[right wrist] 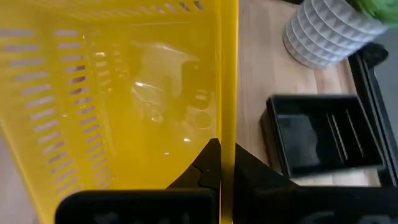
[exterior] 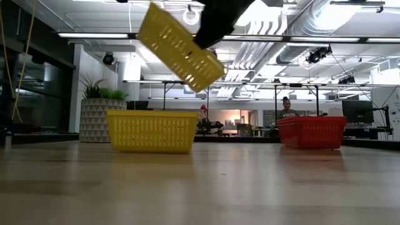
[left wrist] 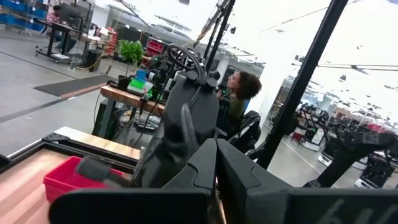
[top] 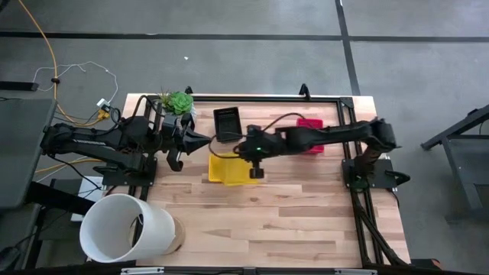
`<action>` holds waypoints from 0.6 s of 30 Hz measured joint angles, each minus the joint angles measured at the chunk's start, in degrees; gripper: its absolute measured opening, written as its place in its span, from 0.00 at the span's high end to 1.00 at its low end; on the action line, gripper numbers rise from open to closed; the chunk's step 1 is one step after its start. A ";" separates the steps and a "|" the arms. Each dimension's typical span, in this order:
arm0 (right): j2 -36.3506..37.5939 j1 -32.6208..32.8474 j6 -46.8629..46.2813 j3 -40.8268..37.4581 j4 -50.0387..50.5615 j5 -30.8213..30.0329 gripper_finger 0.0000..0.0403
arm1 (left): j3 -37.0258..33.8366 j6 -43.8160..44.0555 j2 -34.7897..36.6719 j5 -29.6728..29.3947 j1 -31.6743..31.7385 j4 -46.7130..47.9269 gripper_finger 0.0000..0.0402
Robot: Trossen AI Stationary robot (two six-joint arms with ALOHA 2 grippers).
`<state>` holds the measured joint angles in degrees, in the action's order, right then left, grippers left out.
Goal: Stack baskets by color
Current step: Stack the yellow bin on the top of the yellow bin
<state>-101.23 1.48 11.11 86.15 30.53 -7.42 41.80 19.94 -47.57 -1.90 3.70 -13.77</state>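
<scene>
A: Which step is in hand?

B: The yellow pair, I'd say. The right tool (right wrist: 219,163) is clenched on the rim of 1 yellow basket (exterior: 180,47), pinching its wall between the fingers. In the low view that basket hangs tilted in the air, clear of the table (top: 290,221).

A: And its partner?

B: The second yellow basket (exterior: 152,130) sits upright on the table, near the middle and toward the far edge. The lifted one is above it, a little off to one side and not touching it.

A: The other colours?

B: The black basket (top: 228,122) lies by the far edge, just beyond the yellow ones. The pink-red basket (top: 311,134) stands toward the far right corner, partly under the right arm. I see only 1 of each, so neither looks stacked on anything.

A: The left arm?

B: It waits at the left edge, beside the potted plant (top: 178,101). The left tool (top: 205,140) is clenched and grasping nothing.

A: What does the next move call for?

B: Levelling the held basket so its base faces down, squaring it over the seated one, then lowering until the 2 nest. The tilt is the main concern: I judge a corner could catch the lower rim and push that basket across the table.
</scene>
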 joint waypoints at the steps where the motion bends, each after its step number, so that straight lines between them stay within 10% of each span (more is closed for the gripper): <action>1: -1.38 0.00 0.94 1.35 0.01 0.02 1.00 | 0.00 0.05 0.00 0.04 0.00 0.11 1.00; 18: -8.81 -0.52 5.15 8.28 -0.20 1.05 1.00 | 0.00 -0.28 0.00 0.16 0.00 0.33 1.00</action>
<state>-110.04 0.96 16.26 94.43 30.33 -6.37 41.80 19.67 -47.57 -1.74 3.70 -13.44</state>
